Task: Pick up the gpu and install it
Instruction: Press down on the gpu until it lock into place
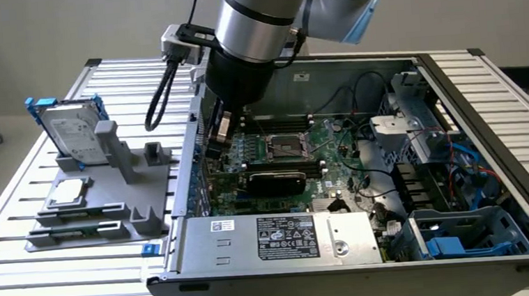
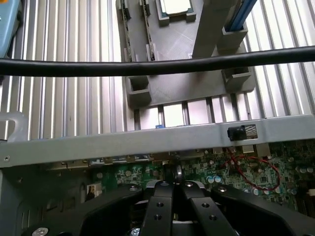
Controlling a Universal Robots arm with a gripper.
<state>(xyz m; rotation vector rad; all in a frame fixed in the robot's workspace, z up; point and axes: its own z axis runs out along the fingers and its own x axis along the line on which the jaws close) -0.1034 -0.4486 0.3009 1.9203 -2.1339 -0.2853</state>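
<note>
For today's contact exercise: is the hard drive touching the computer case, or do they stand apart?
Apart. The exterior view shows the hard drive upright in the grey holder on the slatted table, with bare slats between it and the computer case.

Even, bright light with soft shadows; the wrist view looks slightly blurred, perhaps.

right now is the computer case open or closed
Open: the computer case lies with its side panel off, so the motherboard, the power supply and the blue cables are exposed from above.
</note>
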